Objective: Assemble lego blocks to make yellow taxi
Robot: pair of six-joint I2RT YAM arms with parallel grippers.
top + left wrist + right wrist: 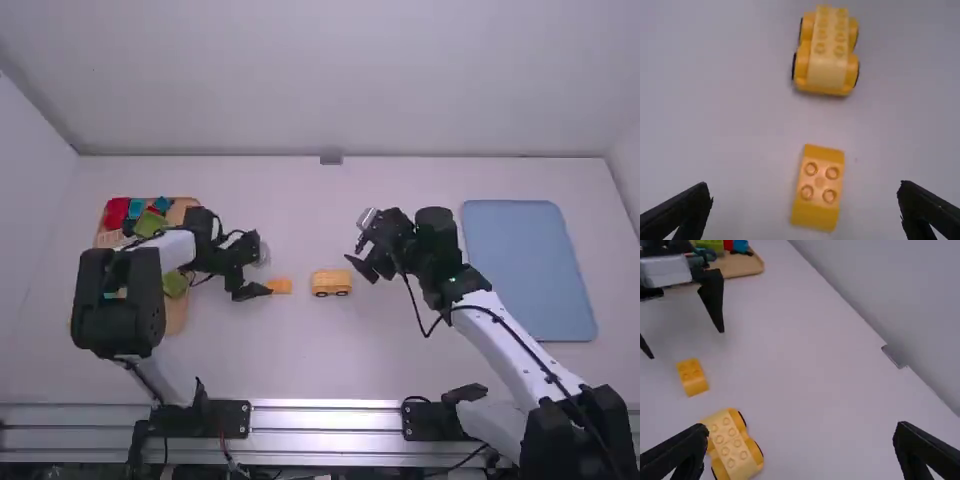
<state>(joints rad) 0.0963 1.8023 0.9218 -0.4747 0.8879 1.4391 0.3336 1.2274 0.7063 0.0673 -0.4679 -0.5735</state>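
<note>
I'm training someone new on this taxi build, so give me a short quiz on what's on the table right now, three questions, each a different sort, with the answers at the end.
1. True or false: the block is joined to the car.
2. How many studs show on the block? A) two B) four C) six
3. Fill in: the block lies between the car and the ____ gripper.

Key: 1 false; 2 B; 3 left.

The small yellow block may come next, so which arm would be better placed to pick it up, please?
Probably the left: the open left gripper is close to the block, while the right gripper is beyond the wheeled base.
</note>
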